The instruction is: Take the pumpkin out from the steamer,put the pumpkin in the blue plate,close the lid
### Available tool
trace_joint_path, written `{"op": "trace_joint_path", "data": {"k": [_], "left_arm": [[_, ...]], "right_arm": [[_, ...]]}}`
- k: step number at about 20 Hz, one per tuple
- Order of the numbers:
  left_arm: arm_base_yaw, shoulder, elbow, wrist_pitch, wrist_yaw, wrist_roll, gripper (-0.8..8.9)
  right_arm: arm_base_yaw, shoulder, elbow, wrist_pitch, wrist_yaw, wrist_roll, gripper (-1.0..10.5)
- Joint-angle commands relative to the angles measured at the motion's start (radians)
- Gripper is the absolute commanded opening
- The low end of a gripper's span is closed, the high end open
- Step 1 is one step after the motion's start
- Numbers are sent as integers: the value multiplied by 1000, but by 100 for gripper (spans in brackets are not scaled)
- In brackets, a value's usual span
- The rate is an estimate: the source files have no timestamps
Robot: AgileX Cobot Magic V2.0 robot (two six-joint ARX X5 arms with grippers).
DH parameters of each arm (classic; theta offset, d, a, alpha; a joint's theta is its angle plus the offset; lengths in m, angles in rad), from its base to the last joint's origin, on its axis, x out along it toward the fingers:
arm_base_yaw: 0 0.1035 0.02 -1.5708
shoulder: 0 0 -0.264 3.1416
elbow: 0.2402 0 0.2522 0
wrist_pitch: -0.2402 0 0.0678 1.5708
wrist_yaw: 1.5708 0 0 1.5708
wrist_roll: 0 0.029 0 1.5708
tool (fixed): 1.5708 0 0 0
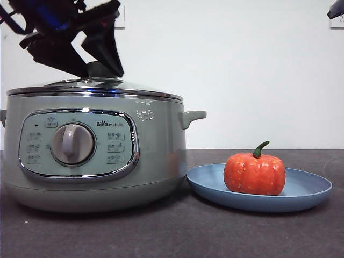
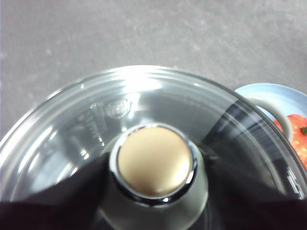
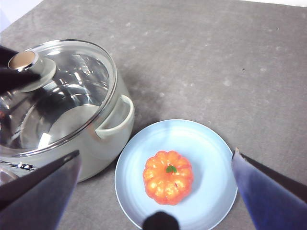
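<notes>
The pale-green steamer (image 1: 156, 156) stands at the left, and its glass lid (image 1: 134, 87) lies level on the chrome rim. My left gripper (image 1: 99, 67) comes down from above and is partly open around the lid's knob (image 2: 153, 160), one black jaw on each side. To the right of the pot, the orange pumpkin (image 1: 254, 173) sits upright on the blue plate (image 1: 309, 191). My right gripper (image 3: 156, 152) hovers high over the plate, open and holding nothing. In the front view it shows only as a dark tip (image 1: 336, 8).
The steamer's side handle (image 3: 117, 122) points toward the plate and nearly reaches its rim. Dark grey tabletop (image 3: 230, 62) stretches behind and around both objects. A white wall closes the back.
</notes>
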Motion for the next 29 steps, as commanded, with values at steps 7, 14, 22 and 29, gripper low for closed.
{"op": "trace_joint_path", "data": {"k": [7,14,22,29], "left_arm": [[-5,-77,87,-127,2,-8,441],[-10,-323,102,-262,-41,6,-8],[-127,-541,-243,-58,-175,26,-8],[-148,-557,-262,-53,-184,1,-4]], "right_arm": [[0,-4,0,8,3,9,561],[0,-72,-3,12,126,-32,-12],[1,-365,-243,167,264,12,-12],[1,-396,-247,168,261,84,2]]}}
